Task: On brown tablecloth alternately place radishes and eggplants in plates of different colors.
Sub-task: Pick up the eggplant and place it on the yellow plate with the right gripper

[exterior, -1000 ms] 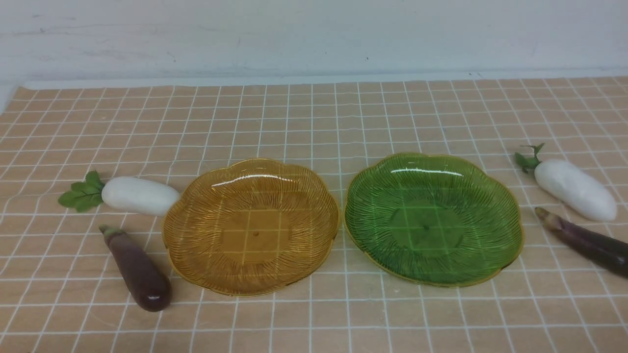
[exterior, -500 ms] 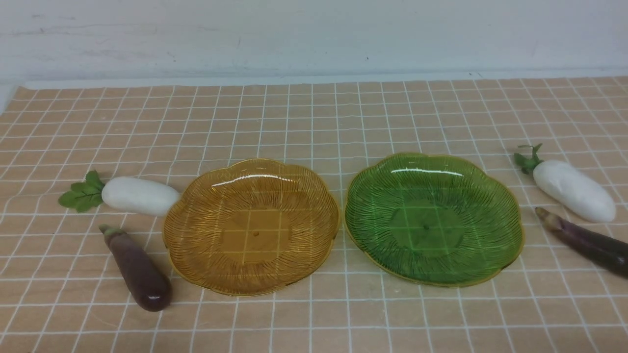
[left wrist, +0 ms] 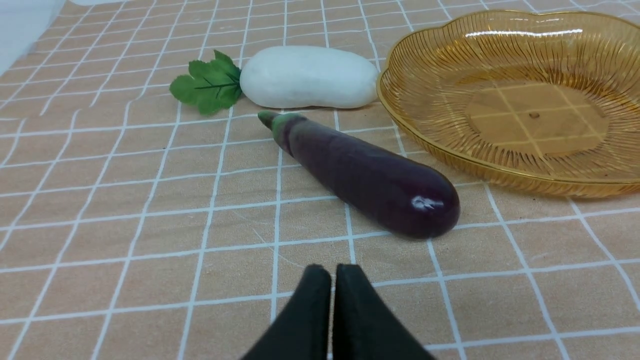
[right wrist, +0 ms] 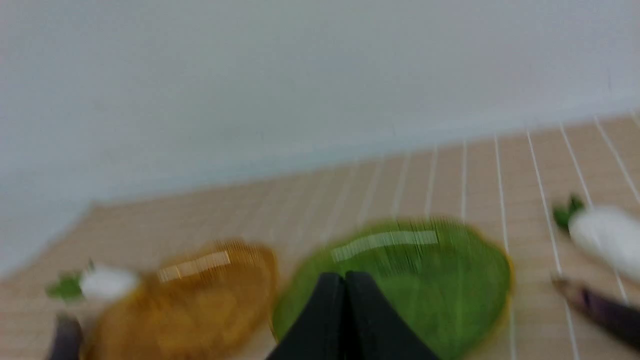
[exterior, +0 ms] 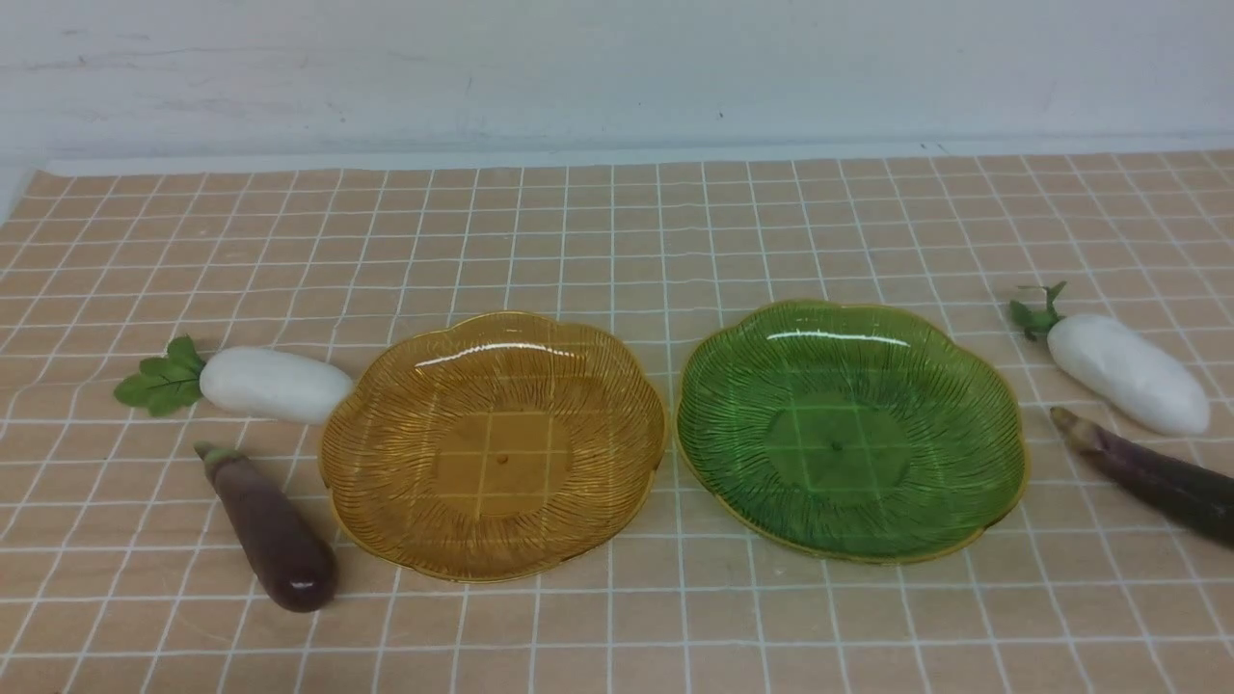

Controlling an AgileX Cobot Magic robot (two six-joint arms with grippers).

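On the brown tablecloth (exterior: 617,231) an amber plate (exterior: 494,443) and a green plate (exterior: 850,430) lie side by side, both empty. Left of the amber plate lie a white radish (exterior: 273,384) and a dark eggplant (exterior: 271,528). Right of the green plate lie a second radish (exterior: 1126,373) and a second eggplant (exterior: 1152,475). Neither arm shows in the front view. My left gripper (left wrist: 332,272) is shut and empty, just short of the left eggplant (left wrist: 370,177), with the radish (left wrist: 307,76) and amber plate (left wrist: 520,95) beyond. My right gripper (right wrist: 345,279) is shut and empty before the blurred green plate (right wrist: 425,280).
A pale wall (exterior: 617,67) rises behind the cloth's far edge. The cloth is slightly wrinkled between the plates and the wall. The right wrist view is motion-blurred.
The right radish and eggplant have hardly moved in the front view. The plates and left vegetables have not moved.
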